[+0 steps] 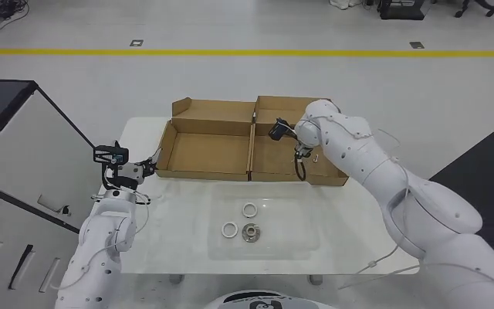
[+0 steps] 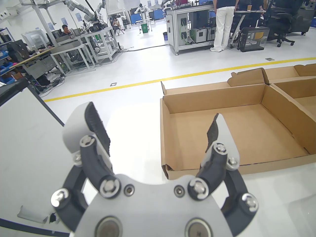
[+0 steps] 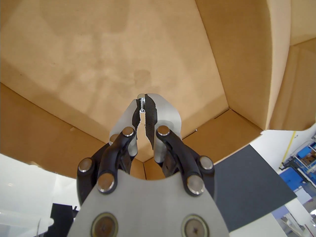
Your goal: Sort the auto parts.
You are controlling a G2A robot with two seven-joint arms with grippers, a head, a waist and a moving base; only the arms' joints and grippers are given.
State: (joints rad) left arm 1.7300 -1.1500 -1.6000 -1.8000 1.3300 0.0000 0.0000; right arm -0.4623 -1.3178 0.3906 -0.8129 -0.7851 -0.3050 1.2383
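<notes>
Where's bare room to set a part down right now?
Bare: the left box floor, and the table between left gripper and rings. Crowded: rings and metal part cluster front-middle; right gripper, holding a screw, hangs over the right box.

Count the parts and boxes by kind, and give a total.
White rings: 2
Metal flanged part: 1
Screws, one held in the right hand: 2
Cardboard boxes: 2
Total: 7
</notes>
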